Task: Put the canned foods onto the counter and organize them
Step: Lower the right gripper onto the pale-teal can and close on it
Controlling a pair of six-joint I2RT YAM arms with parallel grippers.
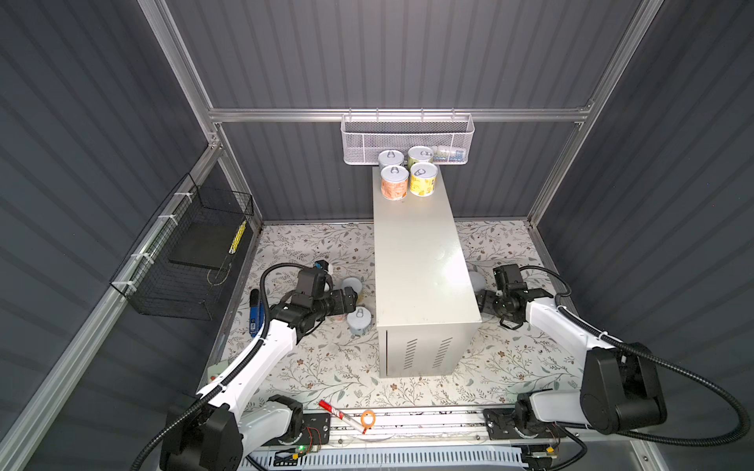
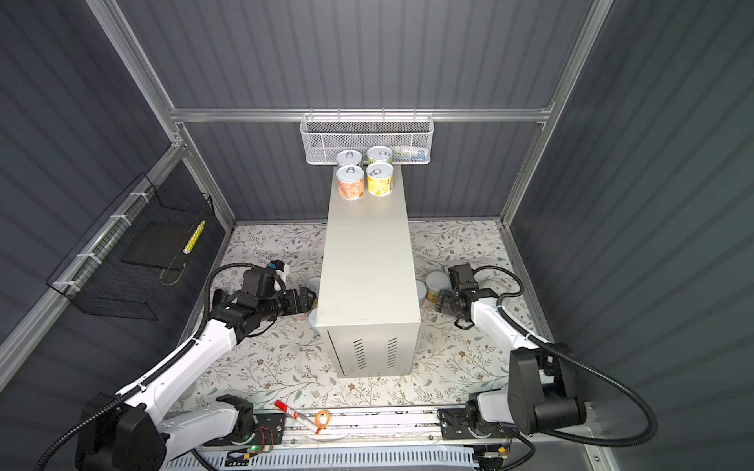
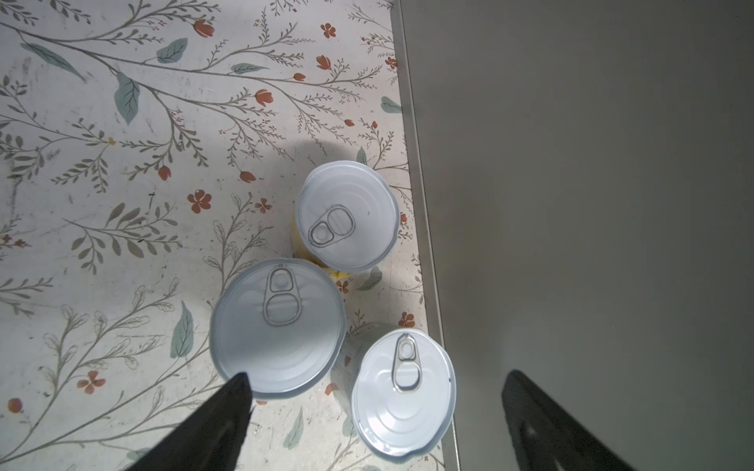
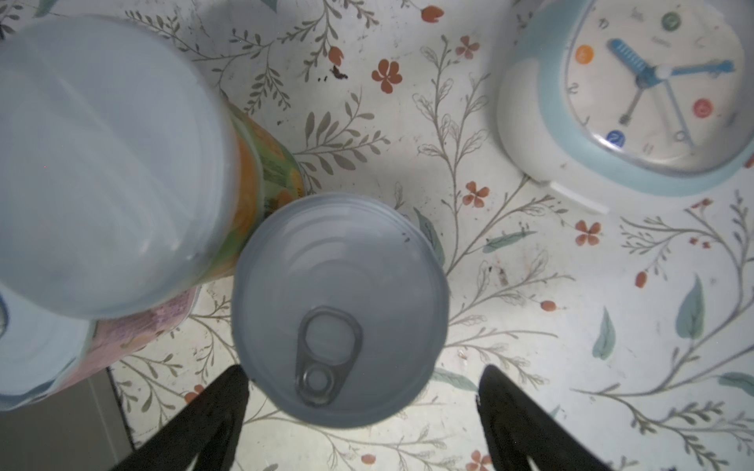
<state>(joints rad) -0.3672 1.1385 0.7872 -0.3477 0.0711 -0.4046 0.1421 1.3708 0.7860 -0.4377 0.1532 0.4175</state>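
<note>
The cream counter (image 1: 420, 265) stands mid-table, with several canned foods (image 1: 394, 182) grouped at its far end. My left gripper (image 3: 375, 383) hovers open above three silver-lidded cans (image 3: 277, 326) on the floral surface beside the counter's left wall. One finger overlaps the nearest lid's edge and the other hangs beside the counter wall. It holds nothing. On the counter's right side, my right gripper (image 4: 363, 379) is open. Its fingertips (image 4: 232, 391) flank the near edge of a pull-tab can (image 4: 340, 310) without touching it. Two more cans (image 4: 110, 163) crowd next to that one.
A pale blue clock (image 4: 636, 93) lies near the right-hand cans. A white mesh basket (image 1: 408, 138) hangs on the back wall and a black wire basket (image 1: 191, 253) on the left wall. A red marker (image 1: 340, 416) and an orange ring (image 1: 368, 418) lie at the front rail.
</note>
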